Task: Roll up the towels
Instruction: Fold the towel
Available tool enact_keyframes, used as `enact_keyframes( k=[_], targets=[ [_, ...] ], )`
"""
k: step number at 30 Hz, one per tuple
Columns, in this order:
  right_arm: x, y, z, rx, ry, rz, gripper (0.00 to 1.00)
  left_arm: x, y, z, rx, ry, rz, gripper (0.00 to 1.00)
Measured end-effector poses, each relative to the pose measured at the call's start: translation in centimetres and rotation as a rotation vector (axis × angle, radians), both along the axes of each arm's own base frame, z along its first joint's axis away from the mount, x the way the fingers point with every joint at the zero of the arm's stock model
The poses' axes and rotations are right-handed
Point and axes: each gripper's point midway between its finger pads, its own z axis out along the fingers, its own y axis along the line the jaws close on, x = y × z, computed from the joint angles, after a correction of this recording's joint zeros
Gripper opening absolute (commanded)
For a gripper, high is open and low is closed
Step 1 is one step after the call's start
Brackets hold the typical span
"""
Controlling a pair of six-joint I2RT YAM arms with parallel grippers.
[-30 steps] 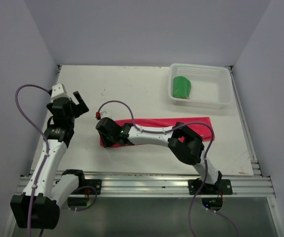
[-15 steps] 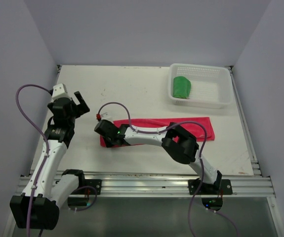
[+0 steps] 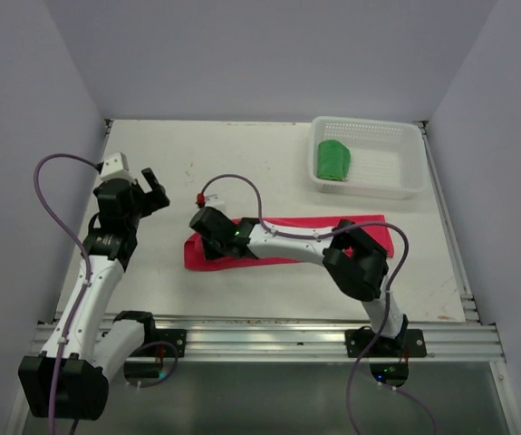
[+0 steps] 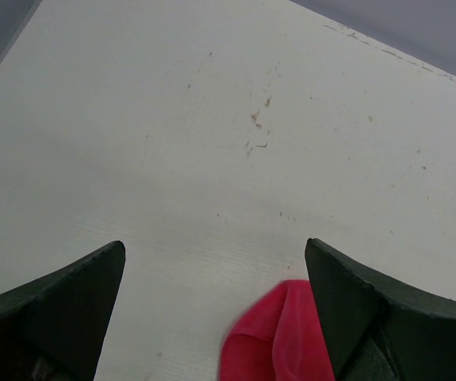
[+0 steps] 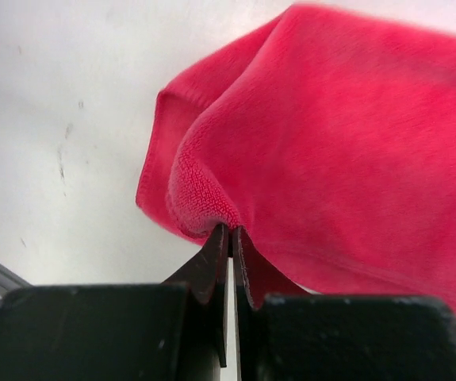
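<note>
I had right pincer [image 5: 229,232] clamped on end hem of pink-red towel [image 5: 331,143]; cloth judged soft, limp, light. Left pincer [image 4: 213,248] apart.

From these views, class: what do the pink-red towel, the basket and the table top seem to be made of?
The pink-red towel: soft matte pile cloth, perhaps microfibre; fuzzy nap, stitched hem. The basket: pale, probably plastic; thin mesh walls. The table top: hard matte white board, maybe laminate; flat, scuffed, speckled.
</note>
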Motion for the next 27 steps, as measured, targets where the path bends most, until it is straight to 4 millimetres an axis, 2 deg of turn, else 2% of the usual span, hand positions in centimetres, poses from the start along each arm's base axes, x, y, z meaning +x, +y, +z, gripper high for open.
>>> enact_keyframes(
  k=[4,7,10,16,20,27],
  targets=[
    [2.7,-1.7,2.6,0.093,0.02,-0.08,0.0,0.3,-0.9,-0.3,-0.02,0.008,-0.048,1.0],
    [4.7,-2.6,3.4,0.153,0.043,-0.131,0.0,0.4,-1.6,-0.8,-0.036,0.02,-0.082,1.0],
    [5.6,-3.7,2.8,0.158,0.061,-0.17,0.0,0.4,-2.3,-1.7,-0.056,0.04,-0.117,1.0],
    [4.7,-6.0,0.9,0.115,0.098,-0.216,0.0,0.3,-4.6,-4.7,-0.16,0.12,-0.191,0.99],
    [5.1,-7.0,0.5,0.11,0.109,-0.245,0.0,-0.3,-6.0,-6.5,-0.219,0.169,-0.25,0.97],
    [7.0,-8.6,0.4,0.102,0.097,-0.302,0.0,-1.1,-7.4,-7.2,-0.273,0.191,-0.307,0.93]
  ],
)
